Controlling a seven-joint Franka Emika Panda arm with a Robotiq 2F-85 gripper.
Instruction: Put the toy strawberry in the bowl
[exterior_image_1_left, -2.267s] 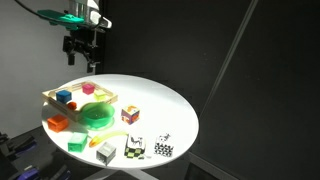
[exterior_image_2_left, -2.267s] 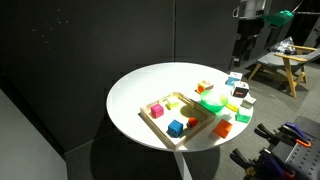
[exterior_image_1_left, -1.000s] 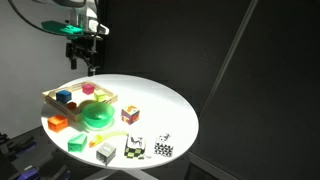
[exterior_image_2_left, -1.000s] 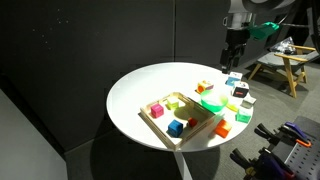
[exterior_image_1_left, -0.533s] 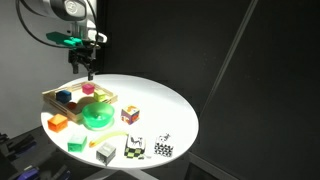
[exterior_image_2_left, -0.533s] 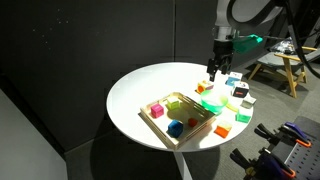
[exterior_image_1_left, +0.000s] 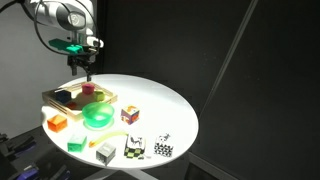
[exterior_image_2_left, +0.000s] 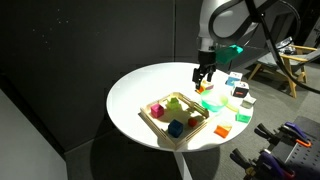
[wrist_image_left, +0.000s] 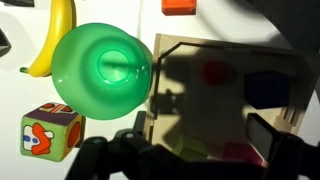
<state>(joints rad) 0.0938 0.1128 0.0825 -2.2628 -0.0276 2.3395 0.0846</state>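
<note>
Gripper (exterior_image_1_left: 82, 70): hung pointing down over the wooden tray (exterior_image_2_left: 165, 129), clear of everything inside it.
Fingers: stood spread apart in the wrist view, dark along the bottom edge, with nothing held between them.
Pink cube (exterior_image_1_left: 88, 88): lay in the tray, just under the gripper in an exterior view. Showed pinkish at the tray's end away from the orange block (exterior_image_2_left: 222, 128).
Bowl (exterior_image_1_left: 98, 117): sat upright on the white round table (exterior_image_1_left: 165, 110), close against the tray's edge. Filled the left centre of the wrist view (wrist_image_left: 103, 68).
Other tray contents: red ball (exterior_image_2_left: 195, 121) and blue cube (exterior_image_2_left: 175, 127), each apart from the pink cube.
Banana (wrist_image_left: 60, 35): lay on the table just beside the bowl, on the side away from the tray.
Patterned cube (wrist_image_left: 50, 132): stood near the bowl, not touching it.
Shadow: fell from the gripper across the tray in the wrist view, dimming its floor.
</note>
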